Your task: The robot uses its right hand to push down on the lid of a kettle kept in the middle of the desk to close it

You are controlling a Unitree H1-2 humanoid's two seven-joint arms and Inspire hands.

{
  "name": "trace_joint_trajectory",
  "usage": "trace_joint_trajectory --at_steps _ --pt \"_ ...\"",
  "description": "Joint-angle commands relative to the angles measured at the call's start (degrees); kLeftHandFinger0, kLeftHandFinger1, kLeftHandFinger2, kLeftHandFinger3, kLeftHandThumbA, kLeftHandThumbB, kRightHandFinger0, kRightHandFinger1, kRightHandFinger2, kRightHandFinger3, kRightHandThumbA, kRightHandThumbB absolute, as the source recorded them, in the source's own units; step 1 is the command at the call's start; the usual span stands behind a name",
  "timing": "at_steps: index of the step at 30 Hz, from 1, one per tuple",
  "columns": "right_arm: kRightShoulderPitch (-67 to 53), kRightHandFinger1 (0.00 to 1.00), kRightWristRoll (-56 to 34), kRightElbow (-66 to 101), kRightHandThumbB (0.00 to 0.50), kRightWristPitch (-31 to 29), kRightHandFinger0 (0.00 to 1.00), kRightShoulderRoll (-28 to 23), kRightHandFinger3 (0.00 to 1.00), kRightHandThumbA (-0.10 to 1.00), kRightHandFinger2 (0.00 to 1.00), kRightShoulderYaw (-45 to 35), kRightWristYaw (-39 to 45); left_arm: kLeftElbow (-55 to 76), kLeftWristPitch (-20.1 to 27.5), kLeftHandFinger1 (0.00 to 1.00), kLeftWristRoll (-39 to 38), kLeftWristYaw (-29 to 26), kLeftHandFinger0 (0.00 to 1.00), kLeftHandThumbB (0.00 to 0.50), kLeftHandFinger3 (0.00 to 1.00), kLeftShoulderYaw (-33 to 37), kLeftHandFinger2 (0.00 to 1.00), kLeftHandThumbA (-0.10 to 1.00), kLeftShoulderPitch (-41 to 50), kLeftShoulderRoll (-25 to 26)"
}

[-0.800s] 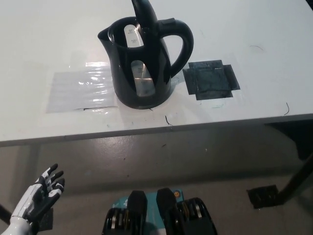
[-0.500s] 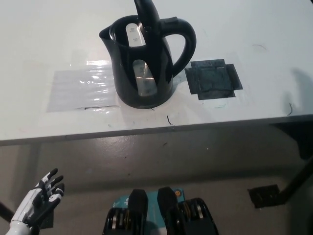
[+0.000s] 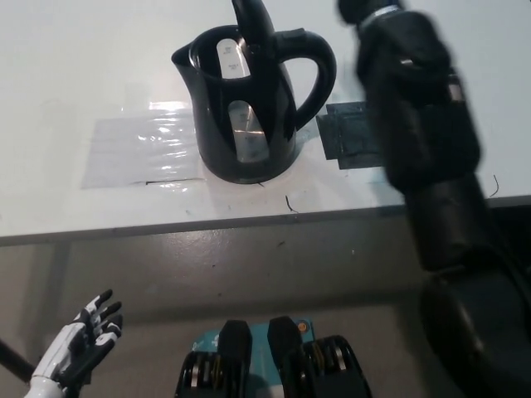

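Observation:
A black electric kettle stands upright on the white desk, handle to the right. Its lid is raised, standing almost vertical above the open mouth. My black right arm rises from the bottom right across the desk edge, just right of the kettle's handle. The arm runs out of the picture's top edge, so the right hand itself is hidden. My white left hand rests low at the lower left, below the desk, open with fingers spread and holding nothing.
A black taped patch lies on the desk right of the kettle, partly covered by my arm. A shiny clear sheet lies left of the kettle. The desk's front edge runs across the middle, with grey floor below.
My right arm has swung into the picture from the right and now reaches up beside the kettle's handle. The left hand has barely shifted. The lid still stands raised.

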State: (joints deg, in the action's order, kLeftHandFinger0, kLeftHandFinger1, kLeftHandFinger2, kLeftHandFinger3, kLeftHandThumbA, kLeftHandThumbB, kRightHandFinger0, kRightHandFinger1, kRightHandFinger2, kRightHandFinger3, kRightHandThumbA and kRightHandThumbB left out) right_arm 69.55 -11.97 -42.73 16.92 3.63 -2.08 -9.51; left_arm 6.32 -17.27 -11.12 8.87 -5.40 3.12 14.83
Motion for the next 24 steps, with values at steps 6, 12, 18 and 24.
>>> trace_joint_trajectory --at_steps 6,12,18,24 --pt "15.23 0.84 7.88 -25.75 0.001 -13.15 0.80 5.08 1.00 0.19 0.88 4.12 -9.49 3.50 -1.59 1.00 -0.60 2.79 1.00 0.000 1.00 2.36 1.00 0.38 2.20 1.64" --pt "14.48 0.75 8.20 -30.14 0.020 -14.36 0.67 4.63 1.00 0.15 0.79 3.86 -10.18 4.12 -1.94 1.00 -0.10 3.38 0.99 0.000 1.00 3.01 1.00 0.38 3.52 2.02" --pt "16.28 1.00 8.11 -31.67 0.038 -14.78 0.98 3.71 1.00 0.21 1.00 2.88 -10.39 4.04 -2.08 1.00 -0.05 3.75 1.00 0.000 1.00 3.19 1.00 0.39 3.73 1.96" --pt "19.74 1.00 8.00 -31.50 0.059 -13.73 1.00 4.54 1.00 0.21 1.00 2.17 -10.28 3.54 -1.71 1.00 0.96 3.23 0.96 0.000 1.00 3.99 1.00 0.38 3.40 1.44"
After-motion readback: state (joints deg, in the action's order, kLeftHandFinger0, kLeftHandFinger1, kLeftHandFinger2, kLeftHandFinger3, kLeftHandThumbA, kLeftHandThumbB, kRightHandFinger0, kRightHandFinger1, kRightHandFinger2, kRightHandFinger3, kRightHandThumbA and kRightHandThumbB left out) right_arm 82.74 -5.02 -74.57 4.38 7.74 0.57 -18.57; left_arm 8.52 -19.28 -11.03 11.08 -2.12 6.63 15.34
